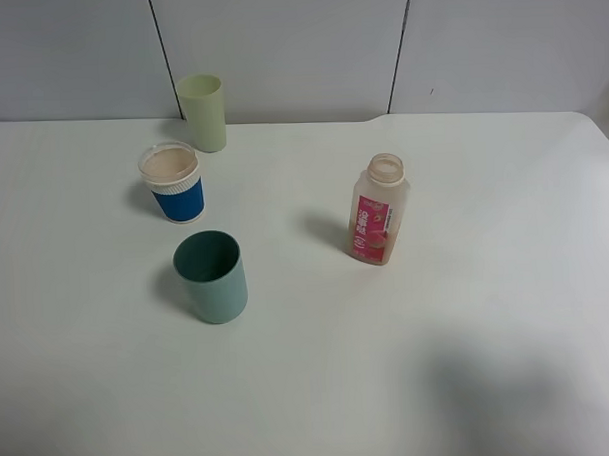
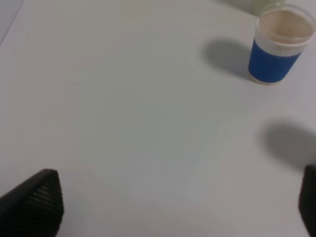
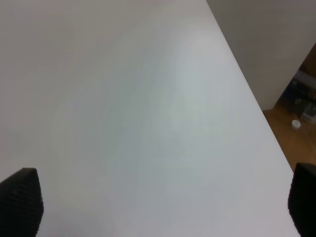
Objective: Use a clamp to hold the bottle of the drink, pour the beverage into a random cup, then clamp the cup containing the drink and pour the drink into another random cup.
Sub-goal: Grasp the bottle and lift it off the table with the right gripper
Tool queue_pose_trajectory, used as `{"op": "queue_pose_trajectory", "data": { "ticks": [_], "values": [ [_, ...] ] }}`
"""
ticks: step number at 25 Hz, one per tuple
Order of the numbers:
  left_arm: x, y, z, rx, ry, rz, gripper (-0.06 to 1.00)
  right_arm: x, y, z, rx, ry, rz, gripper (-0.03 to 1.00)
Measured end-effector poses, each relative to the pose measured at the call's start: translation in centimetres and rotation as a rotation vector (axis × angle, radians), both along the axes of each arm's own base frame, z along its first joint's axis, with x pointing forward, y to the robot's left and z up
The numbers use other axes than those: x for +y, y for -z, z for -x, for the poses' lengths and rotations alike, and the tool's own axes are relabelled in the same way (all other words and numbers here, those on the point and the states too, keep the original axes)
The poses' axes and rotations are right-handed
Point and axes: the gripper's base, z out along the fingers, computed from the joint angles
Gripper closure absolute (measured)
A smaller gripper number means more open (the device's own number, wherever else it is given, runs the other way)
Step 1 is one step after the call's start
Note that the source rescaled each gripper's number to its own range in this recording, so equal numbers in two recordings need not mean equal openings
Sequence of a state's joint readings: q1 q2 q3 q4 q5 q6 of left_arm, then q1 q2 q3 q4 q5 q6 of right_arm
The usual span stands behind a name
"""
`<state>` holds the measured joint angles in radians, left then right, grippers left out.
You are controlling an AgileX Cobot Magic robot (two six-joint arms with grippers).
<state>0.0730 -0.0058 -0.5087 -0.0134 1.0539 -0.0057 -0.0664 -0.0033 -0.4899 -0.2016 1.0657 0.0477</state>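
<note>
The bottle (image 1: 379,210), clear with a red-pink label and no cap, stands upright right of the table's middle. The teal cup (image 1: 212,276) stands upright at front left, and its inside looks dark green. Behind it is the blue paper cup (image 1: 173,183) (image 2: 276,47), pale beige inside; I cannot tell beverage from lining. My left gripper (image 2: 173,207) is open over bare table, well short of the blue cup. Nothing lies between the wide open fingers of my right gripper (image 3: 163,205), which hangs over bare table. Neither gripper shows in the exterior view.
A pale yellow-green tumbler (image 1: 202,111) stands at the back left, near the wall. The white table (image 1: 468,332) has its right edge (image 3: 256,103) close to my right gripper, with floor beyond it. A broad shadow lies on the table's front right.
</note>
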Motion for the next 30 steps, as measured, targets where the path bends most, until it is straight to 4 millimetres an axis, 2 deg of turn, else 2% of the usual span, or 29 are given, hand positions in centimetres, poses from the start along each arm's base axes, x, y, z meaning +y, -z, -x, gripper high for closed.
{"op": "queue_pose_trajectory", "data": {
  "ticks": [9, 11, 12, 13, 14, 19, 22, 26, 30],
  "values": [
    [0.0, 0.0, 0.0, 0.000, 0.000, 0.000, 0.07, 0.0, -0.2, -0.5, 0.011, -0.006, 0.008, -0.03],
    [0.0, 0.0, 0.0, 0.000, 0.000, 0.000, 0.07, -0.1, -1.1, -1.8, 0.006, -0.031, 0.047, -0.03],
    [0.0, 0.0, 0.0, 0.000, 0.000, 0.000, 0.07, 0.0, -1.8, -2.5, -0.049, -0.054, 0.080, -0.03],
    [0.0, 0.0, 0.0, 0.000, 0.000, 0.000, 0.07, 0.0, -2.6, -3.9, -0.082, -0.081, 0.111, -0.03],
    [0.0, 0.0, 0.0, 0.000, 0.000, 0.000, 0.07, 0.0, -2.7, -4.5, -0.076, -0.090, 0.121, -0.03],
    [0.0, 0.0, 0.0, 0.000, 0.000, 0.000, 0.07, 0.0, -2.7, -6.3, -0.035, -0.125, 0.166, -0.03],
    [0.0, 0.0, 0.0, 0.000, 0.000, 0.000, 0.07, 0.0, -2.9, -8.1, -0.020, -0.186, 0.265, -0.03],
    [0.0, 0.0, 0.0, 0.000, 0.000, 0.000, 0.07, -0.1, -2.5, -9.9, 0.041, -0.228, 0.315, -0.03],
    [0.0, 0.0, 0.0, 0.000, 0.000, 0.000, 0.07, -0.1, -2.2, -10.8, 0.077, -0.246, 0.327, -0.03]
  ]
}}
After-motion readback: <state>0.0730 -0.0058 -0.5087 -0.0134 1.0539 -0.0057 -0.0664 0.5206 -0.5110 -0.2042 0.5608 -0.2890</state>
